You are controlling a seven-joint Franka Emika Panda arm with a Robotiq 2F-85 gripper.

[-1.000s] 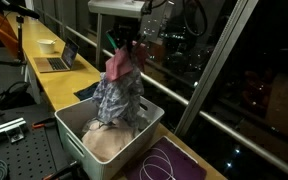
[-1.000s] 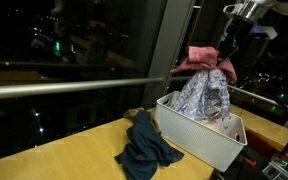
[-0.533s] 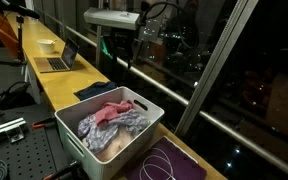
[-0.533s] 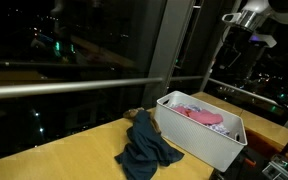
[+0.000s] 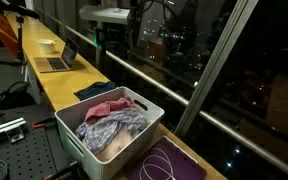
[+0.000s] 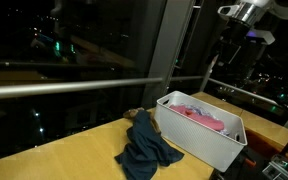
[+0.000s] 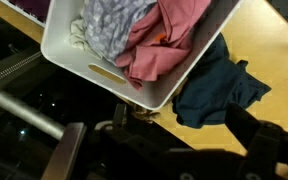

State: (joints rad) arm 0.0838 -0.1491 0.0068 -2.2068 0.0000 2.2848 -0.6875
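Observation:
My gripper (image 7: 184, 128) hangs open and empty, high above the table. In both exterior views it is up by the dark window (image 5: 112, 45) (image 6: 227, 60). Below it a white bin (image 7: 69, 50) (image 5: 79, 148) (image 6: 199, 140) holds a pink cloth (image 7: 169, 40) (image 5: 116, 106) (image 6: 199, 113). A grey patterned cloth (image 7: 114, 20) (image 5: 109, 125) lies in the bin beside the pink one. A dark blue cloth (image 7: 219, 85) (image 6: 144, 150) lies crumpled on the yellow table (image 7: 274, 50) next to the bin. Nothing sits between my fingers.
A metal railing (image 6: 74, 88) and window glass run along the table's far edge. A laptop (image 5: 59, 62) and a white bowl (image 5: 47, 45) sit further down the yellow counter. White cable loops (image 5: 164, 165) lie on a purple mat near the bin.
The pink and grey cloths were let go and dropped into the bin. My gripper opened wide and moved a little sideways.

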